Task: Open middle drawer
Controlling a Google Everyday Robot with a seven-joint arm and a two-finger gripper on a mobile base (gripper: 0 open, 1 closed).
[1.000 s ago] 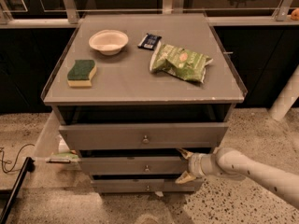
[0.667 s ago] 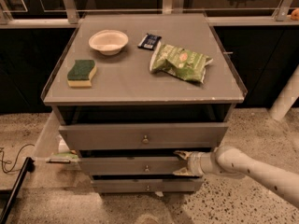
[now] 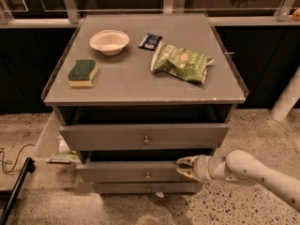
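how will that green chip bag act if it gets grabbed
The green chip bag looks crinkled and puffy, so probably light and floppy. Its smooth film may be slippery. The gripper is down at the middle drawer, far from it.

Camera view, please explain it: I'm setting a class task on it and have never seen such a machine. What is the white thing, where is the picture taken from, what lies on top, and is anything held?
The white tube at lower right is a robot's arm. Its tip is a two-finger gripper. The one picture looks down on a grey cabinet from its front; where the camera is mounted cannot be told. On top lie a bowl, a sponge, a dark packet and a green snack bag. The gripper is at the top edge of the middle drawer, right of its knob. It carries nothing loose.
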